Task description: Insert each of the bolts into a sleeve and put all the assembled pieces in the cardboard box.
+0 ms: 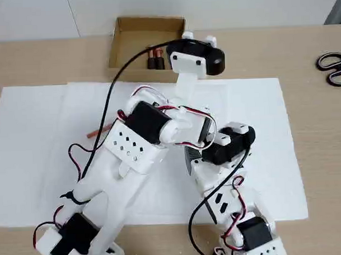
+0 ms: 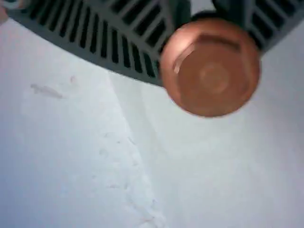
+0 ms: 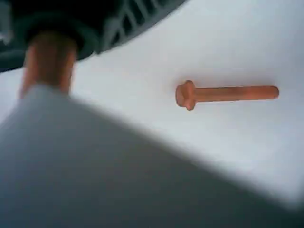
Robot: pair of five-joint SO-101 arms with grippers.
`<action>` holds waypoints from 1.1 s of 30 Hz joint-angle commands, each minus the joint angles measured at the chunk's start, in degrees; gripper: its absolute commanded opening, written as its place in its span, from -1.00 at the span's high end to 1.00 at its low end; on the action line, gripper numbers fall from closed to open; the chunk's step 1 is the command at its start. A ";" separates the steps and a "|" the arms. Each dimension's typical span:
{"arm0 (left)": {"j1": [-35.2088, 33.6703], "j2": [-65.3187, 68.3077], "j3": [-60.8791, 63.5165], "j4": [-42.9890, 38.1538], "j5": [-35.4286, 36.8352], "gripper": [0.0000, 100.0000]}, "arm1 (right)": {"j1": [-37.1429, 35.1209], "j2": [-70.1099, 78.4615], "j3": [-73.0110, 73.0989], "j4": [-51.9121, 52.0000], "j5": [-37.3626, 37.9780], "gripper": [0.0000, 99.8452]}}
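Assembled pieces (image 1: 154,58) in cardboard box (image 1: 128,44); loose bolt (image 1: 98,131) on paper (image 1: 31,155).

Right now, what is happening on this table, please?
The left gripper holds a copper bolt above the white paper; the bolt is seen head-on. A loose bolt lies flat on the paper, not yet picked up. A couple of assembled pieces already lie in the cardboard box.
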 commanded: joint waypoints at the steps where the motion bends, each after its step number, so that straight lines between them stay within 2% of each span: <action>1: -0.53 -0.26 0.75 1.05 0.35 0.99 | 0.04 -1.19 -1.05 -1.01 -0.35 0.99; 11: -0.53 -0.53 7.34 0.70 0.35 0.99 | 0.04 -1.19 -1.05 -1.01 -0.35 0.99; 21: -1.85 -0.79 2.51 0.09 0.09 0.97 | 0.04 -1.19 -1.14 -1.01 -0.35 0.99; 29: -2.11 -0.79 -5.76 6.95 0.35 0.49 | 0.04 -1.19 -1.14 -1.01 -0.35 0.99; 33: -3.69 -0.79 -9.19 8.79 0.26 0.36 | 0.04 -1.19 -1.14 -1.01 -0.35 0.99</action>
